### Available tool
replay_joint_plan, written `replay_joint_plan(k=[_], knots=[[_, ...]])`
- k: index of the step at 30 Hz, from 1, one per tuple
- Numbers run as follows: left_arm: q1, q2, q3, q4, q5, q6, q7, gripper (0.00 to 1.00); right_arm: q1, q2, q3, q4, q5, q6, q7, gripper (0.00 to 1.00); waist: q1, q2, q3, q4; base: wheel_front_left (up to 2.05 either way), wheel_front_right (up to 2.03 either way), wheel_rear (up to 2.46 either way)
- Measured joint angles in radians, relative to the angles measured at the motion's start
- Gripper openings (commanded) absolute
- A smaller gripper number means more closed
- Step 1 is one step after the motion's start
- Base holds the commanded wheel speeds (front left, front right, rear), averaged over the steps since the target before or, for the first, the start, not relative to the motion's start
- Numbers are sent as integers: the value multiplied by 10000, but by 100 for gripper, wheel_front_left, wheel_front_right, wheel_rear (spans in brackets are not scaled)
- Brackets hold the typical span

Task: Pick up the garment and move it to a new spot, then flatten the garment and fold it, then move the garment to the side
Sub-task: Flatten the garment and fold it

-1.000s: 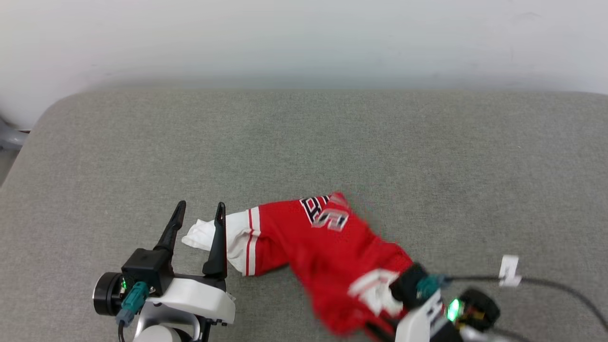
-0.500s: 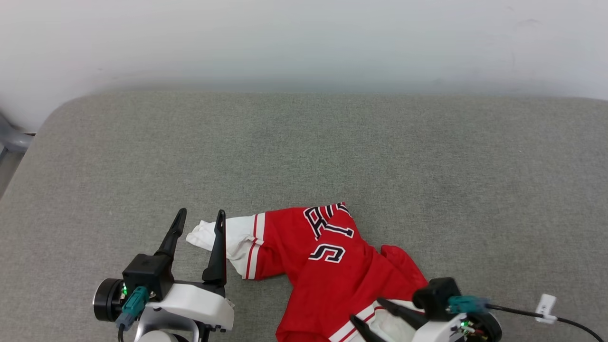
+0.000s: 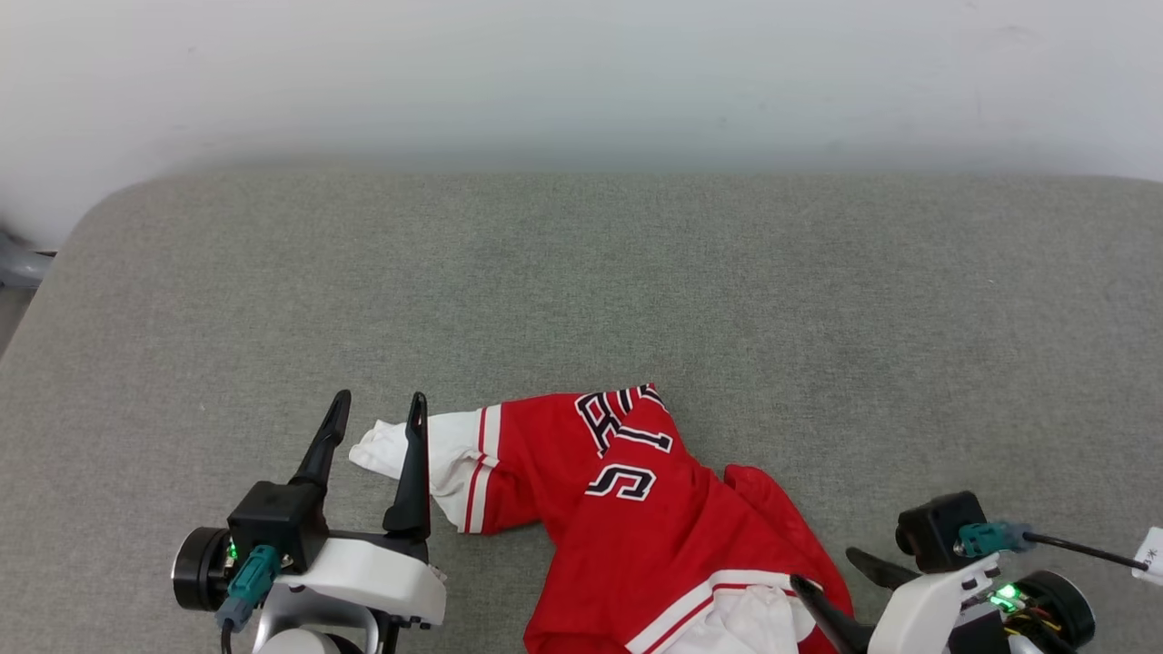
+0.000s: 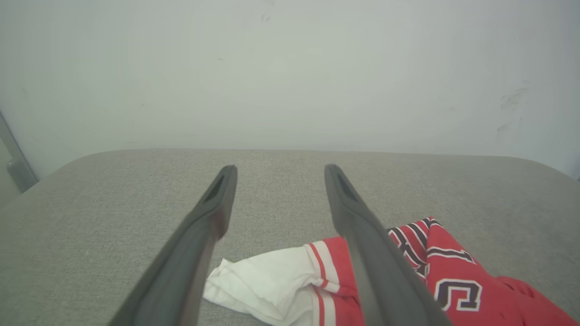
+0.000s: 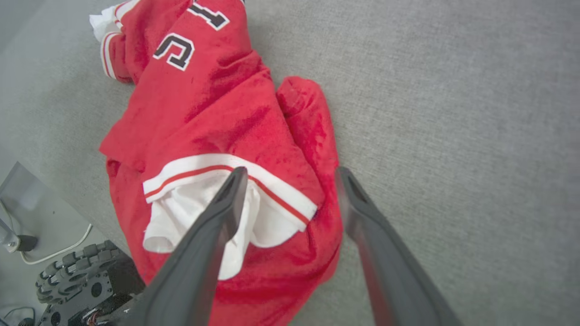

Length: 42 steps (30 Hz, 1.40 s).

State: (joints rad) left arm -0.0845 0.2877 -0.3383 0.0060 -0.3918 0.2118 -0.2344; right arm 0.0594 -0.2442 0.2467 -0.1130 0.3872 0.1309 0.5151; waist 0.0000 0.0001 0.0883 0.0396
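Note:
The garment (image 3: 636,518) is a red jersey with white sleeves and black-and-white lettering. It lies crumpled on the grey table near the front edge. One white sleeve (image 3: 436,454) reaches left and lies below the right finger of my left gripper (image 3: 380,400), which is open and empty. My right gripper (image 3: 825,568) is open at the garment's right edge, holding nothing. In the right wrist view the garment (image 5: 217,113) lies under and ahead of the open right gripper (image 5: 291,171), with the other white sleeve (image 5: 199,217) beneath the left finger. The left wrist view shows the open left gripper (image 4: 279,170) above the sleeve (image 4: 272,285).
The grey fabric-covered table (image 3: 581,272) stretches far back to a white wall (image 3: 581,73), with rounded corners. A black cable with a white tag (image 3: 1149,554) trails from the right wrist. The robot's wheeled base (image 5: 68,280) shows below the table's front edge.
My right gripper has opened, let go of the garment and drawn back to the right. The garment has dropped and now lies on the table. The left gripper has stayed put.

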Motion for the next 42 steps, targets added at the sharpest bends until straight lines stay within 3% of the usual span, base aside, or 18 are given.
replay_joint_plan(k=[7, 15, 18, 19, 20, 21, 31, 42], knots=[[-83, -111, -69, -15, -2, -2, -38, 100, -153, -1039, 934, -842, 418, 0, 2052, 100, 0, 0, 261, 147, 0, 0, 0], [-267, -255, -104, 134, -13, -61, -132, 100, -651, -1764, 2834, -1197, 1060, 0, 2809, 100, 0, 0, 609, 428, 0, 0, 0], [-456, -359, -105, 272, -13, -142, -167, 100, -1097, -2011, 3538, -577, 1124, 0, 2966, 100, 0, 0, 837, 591, 0, 0, 0], [-472, -382, -104, 297, -13, -151, -188, 100, -1167, -2010, 3607, -416, 1154, 0, 2970, 89, 0, 0, 880, 617, 0, 0, 0], [-485, -399, -96, 328, -13, -157, -211, 100, -1230, -2008, 3668, -284, 1168, 0, 2957, 39, 1, 0, 916, 643, 0, 0, 0], [-487, -412, -92, 360, -13, -184, -213, 100, -1295, -1994, 3712, -174, 1168, 0, 2907, 0, 0, 0, 939, 667, 0, 0, 0], [-486, -422, 44, 447, 6, -213, -251, 100, -1920, -1590, 2738, -59, 1049, 0, 1762, 0, 0, 0, 838, 565, 0, 0, 0], [-483, -343, 136, 320, 27, -178, -255, 100, -2966, -1034, -550, 1283, 334, 2, 667, 0, 0, 0, 824, 310, 0, 0, 0]])
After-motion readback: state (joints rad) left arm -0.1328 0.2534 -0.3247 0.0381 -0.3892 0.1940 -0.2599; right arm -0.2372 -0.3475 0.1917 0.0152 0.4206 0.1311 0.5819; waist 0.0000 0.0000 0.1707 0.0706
